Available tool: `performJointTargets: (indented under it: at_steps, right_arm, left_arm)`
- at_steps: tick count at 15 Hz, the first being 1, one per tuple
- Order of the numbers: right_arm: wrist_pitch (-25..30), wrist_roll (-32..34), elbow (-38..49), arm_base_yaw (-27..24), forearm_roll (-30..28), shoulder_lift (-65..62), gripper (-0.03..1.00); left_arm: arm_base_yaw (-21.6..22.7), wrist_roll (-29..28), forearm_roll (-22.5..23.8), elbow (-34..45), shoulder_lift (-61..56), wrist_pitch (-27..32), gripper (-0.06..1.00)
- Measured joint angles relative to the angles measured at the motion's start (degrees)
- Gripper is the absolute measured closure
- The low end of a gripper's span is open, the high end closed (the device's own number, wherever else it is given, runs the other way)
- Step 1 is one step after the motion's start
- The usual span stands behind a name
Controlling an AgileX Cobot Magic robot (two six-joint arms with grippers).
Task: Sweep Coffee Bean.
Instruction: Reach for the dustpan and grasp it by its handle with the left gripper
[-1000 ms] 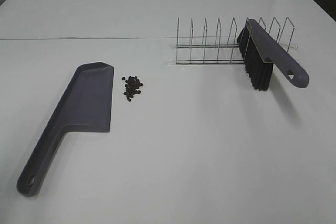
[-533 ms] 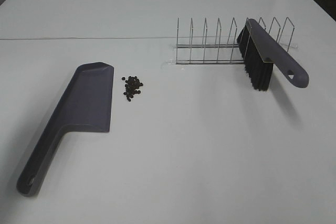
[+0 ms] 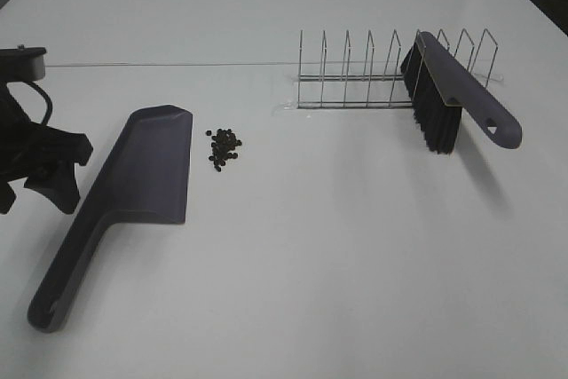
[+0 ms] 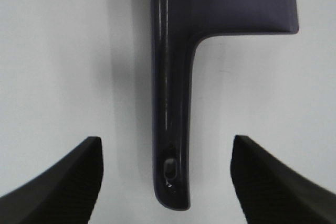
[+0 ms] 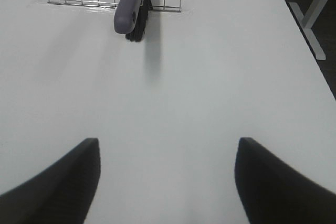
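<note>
So, coffee bean [image 3: 224, 147] sits on the tabletop [image 3: 337, 246] left of centre, just outside the dustpan [image 3: 146, 175]; brush [image 3: 444, 95] leans in the wire rack [image 3: 355, 77] upper right; left pincer [image 4: 165, 140] and right pincer [image 5: 167, 141] both spread

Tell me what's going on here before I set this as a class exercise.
Nothing is being handled yet. The left gripper hovers open, lined up over the handle of the grey-purple dustpan, which lies flat on the white table. A small pile of coffee beans sits just beside the dustpan's blade, unswept. The brush leans in the wire rack, untouched. The right gripper is open, some way short of it.
</note>
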Motion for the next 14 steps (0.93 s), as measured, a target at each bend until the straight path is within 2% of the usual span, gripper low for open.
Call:
performJointTargets:
  at_steps: [1,4,11,14]
  right_arm:
    - [0.0,0.0,0.0,0.0,0.0,0.0,0.26]
    - [0.0,0.0,0.0,0.0,-0.23,0.0,0.26]
    - [0.0,0.0,0.0,0.0,-1.09,0.0,0.26]
    - [0.0,0.0,0.0,0.0,-1.26,0.0,0.26]
  left_arm:
    - [-1.55,-2.69,2.46,0.0,0.92,0.92,0.28]
    - [-3.21,-5.21,4.24,-0.11,2.98,0.57,0.28]
    - [-3.32,-4.87,3.15,-0.17,9.51,-5.96,0.28]
    - [-3.32,-4.76,3.15,-0.17,12.78,-6.82,0.28]
